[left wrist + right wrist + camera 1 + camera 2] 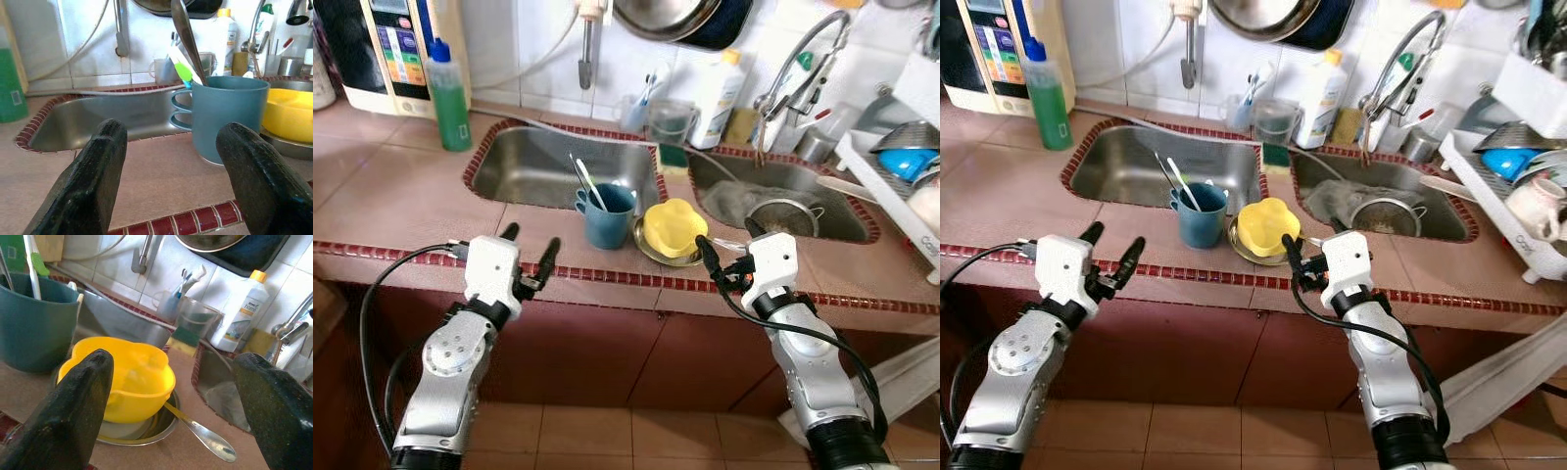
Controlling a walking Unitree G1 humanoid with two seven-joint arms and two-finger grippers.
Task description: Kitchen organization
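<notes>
Nearest the camera, both silver arms reach up to the front edge of the counter. The left gripper hovers over the red-tiled edge, fingers spread apart and holding nothing. The right gripper stands at the same edge, fingers likewise apart and empty, its near finger tip just beside the metal dish.

In front of the left sink, on the counter strip, stands a blue mug, upright, handle toward 9 o'clock. Utensils rise from it, long axes leaning toward 11 o'clock. Just at its 3 o'clock side a yellow bowl sits open side up in the shallow metal dish.

The right wrist view adds what the head views do not resolve: a spoon lies with its bowl end in the dish by the yellow bowl and its handle out past the dish rim. The left wrist view shows the mug's double-looped handle and a green-headed utensil among the metal ones.

Beyond lie the left sink and the right sink; the latter holds a metal strainer. At 10 o'clock stands a green bottle beside a wall appliance. At 1 o'clock a white bottle stands near the tap. At 3 o'clock a dish rack holds crockery.
</notes>
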